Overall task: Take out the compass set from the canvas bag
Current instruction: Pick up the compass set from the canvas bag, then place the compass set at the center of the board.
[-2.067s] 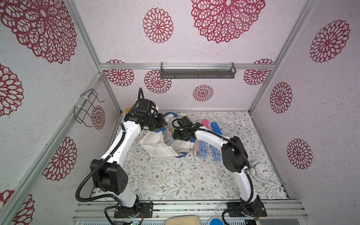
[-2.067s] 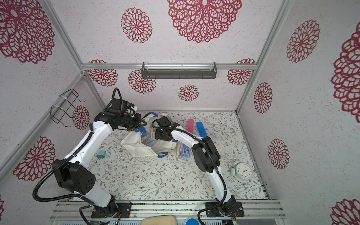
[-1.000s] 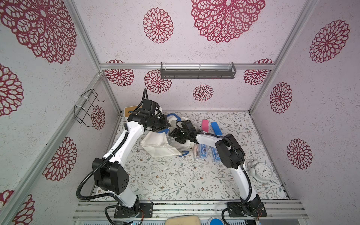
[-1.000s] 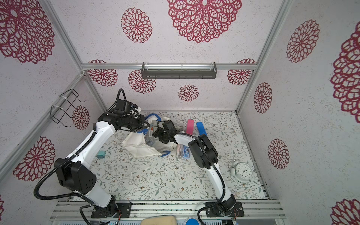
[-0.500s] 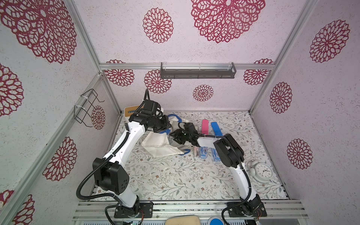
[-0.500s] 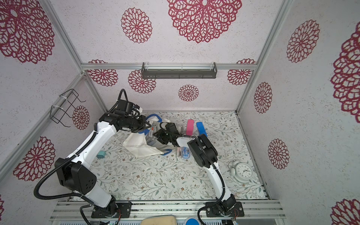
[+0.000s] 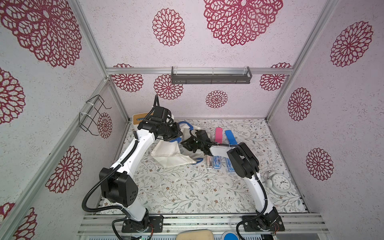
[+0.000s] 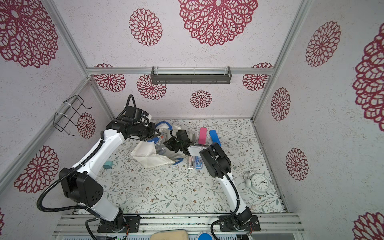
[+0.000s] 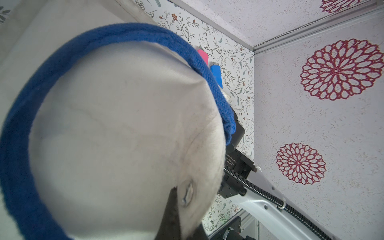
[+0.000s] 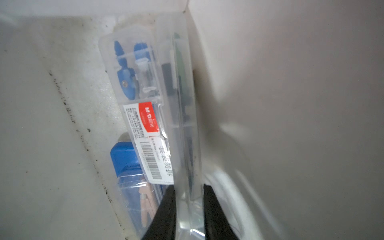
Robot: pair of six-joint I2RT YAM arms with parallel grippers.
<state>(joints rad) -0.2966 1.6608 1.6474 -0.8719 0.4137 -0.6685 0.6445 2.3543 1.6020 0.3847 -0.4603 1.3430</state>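
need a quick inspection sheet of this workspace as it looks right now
surface: flowered tabletop, no spills seen
job's things: canvas bag lying open; clear case on edge inside it, other cases beside it
clutter: pink case, blue case, loose cases beside the bag, alarm clock, teal block
grippers: left gripper pinches the bag's rim; right gripper inside the bag, shut on the clear case
cables: black hose loops at the left arm's base
surroundings: wire rack, grey shelf
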